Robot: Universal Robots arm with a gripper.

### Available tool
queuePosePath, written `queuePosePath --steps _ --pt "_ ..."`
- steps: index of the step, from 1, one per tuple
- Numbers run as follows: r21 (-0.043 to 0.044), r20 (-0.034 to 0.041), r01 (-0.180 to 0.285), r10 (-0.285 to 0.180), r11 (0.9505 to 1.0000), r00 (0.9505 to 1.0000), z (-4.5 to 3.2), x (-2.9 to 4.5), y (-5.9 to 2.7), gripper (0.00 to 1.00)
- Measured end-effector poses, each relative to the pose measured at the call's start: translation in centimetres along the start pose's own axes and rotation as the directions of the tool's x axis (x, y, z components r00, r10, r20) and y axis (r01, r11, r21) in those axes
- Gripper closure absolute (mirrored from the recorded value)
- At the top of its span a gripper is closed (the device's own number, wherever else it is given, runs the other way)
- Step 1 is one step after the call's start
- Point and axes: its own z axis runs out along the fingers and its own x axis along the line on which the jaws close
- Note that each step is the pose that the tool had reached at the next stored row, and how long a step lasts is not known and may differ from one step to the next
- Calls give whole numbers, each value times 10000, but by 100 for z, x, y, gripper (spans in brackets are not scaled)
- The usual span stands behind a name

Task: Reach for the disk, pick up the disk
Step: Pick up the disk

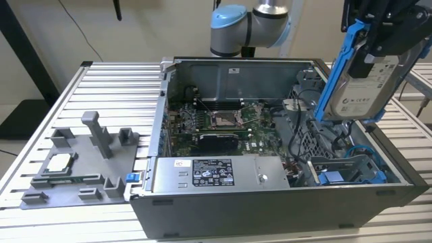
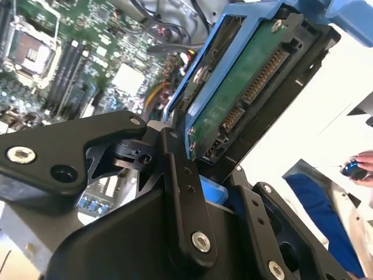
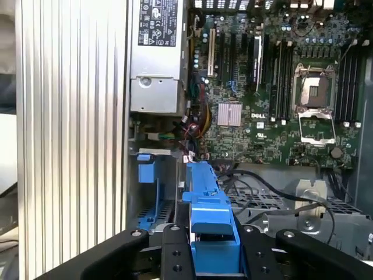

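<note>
The disk (image 1: 361, 86) shows dull silver metal under a white paper label, clipped in glossy bright blue plastic; in the second wrist view its underside (image 2: 242, 93) is green circuit board. The gripper (image 2: 192, 175) is matt black with shiny screw heads. The table (image 1: 108, 96) is ribbed, satin aluminium. The fixture (image 1: 81, 167) is matt grey plastic.

**Our arm raised, fingers clamped**

We see our arm (image 1: 251, 25) bent at a blue-capped elbow joint at the top of the exterior view, with the wrist reaching across to that view's right. There our black gripper (image 1: 378, 48) hangs high, pointing downward. In both wrist views our black fingers (image 2: 180, 192) stand close together, pressed on either side of the blue frame of the disk (image 1: 361, 86), which hangs tilted just below the wrist. A person's hand (image 2: 361, 166) shows beyond our fingers.
</note>
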Motion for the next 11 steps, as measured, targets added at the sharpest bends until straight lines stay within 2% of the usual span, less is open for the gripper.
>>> queuePosePath --steps 4,11 --pt "0 -2 -1 1 10000 10000 48 172 3 100" --pt "0 -1 0 0 10000 10000 188 423 5 100"
